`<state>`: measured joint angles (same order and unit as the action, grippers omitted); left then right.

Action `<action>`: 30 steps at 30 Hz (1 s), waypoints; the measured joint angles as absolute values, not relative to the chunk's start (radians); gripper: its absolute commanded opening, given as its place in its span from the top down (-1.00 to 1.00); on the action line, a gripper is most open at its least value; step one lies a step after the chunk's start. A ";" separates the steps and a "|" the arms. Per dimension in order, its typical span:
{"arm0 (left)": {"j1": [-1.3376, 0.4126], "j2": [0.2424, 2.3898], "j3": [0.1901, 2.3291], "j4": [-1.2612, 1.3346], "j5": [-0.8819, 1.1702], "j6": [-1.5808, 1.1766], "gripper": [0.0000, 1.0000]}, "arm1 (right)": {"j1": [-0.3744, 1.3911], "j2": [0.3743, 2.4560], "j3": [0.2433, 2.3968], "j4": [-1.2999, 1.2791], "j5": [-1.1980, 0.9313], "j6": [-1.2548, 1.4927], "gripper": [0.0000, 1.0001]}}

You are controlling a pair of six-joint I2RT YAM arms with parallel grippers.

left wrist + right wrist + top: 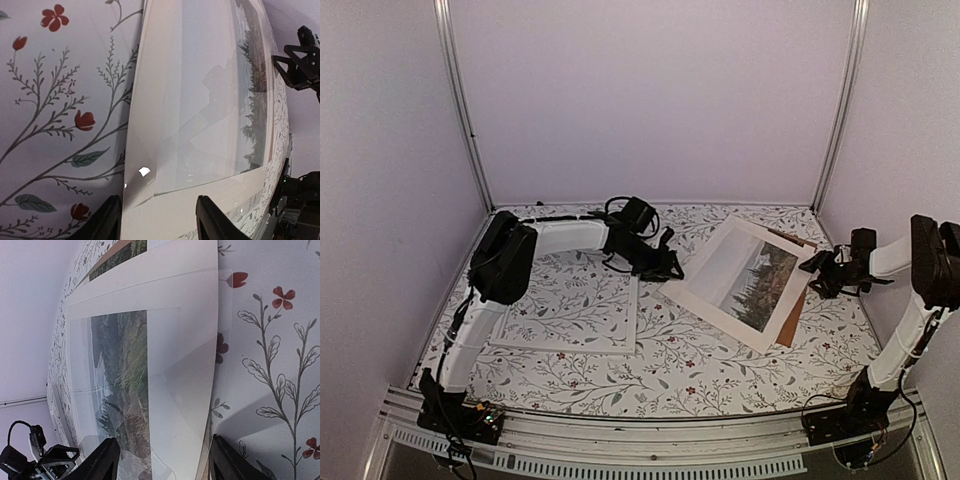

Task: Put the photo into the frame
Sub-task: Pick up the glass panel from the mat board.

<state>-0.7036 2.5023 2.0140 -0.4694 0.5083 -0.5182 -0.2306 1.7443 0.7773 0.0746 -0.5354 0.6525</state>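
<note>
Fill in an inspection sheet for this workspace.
Surface: floral cloth, lying flat.
Job's things: photo picture side up on the brown backing panel at the right; frame flat at the left, apart from it.
Clutter: nothing seen.
Grippers: left gripper and right gripper open, at opposite photo corners.
Cables: black loop by the left wrist; wires at the right base.
Surroundings: plain walls, metal posts.
</note>
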 measured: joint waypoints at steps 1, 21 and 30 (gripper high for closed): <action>-0.703 2.498 2.004 -0.465 0.515 -0.524 -0.05 | -0.231 1.748 0.778 0.076 -0.542 0.649 -0.22; -0.706 2.348 1.736 -0.359 0.535 -0.576 0.03 | -0.232 1.758 0.812 0.054 -0.670 0.578 -0.02; -0.712 2.326 1.701 -0.337 0.513 -0.577 0.03 | -0.232 1.765 0.813 0.063 -0.743 0.568 0.06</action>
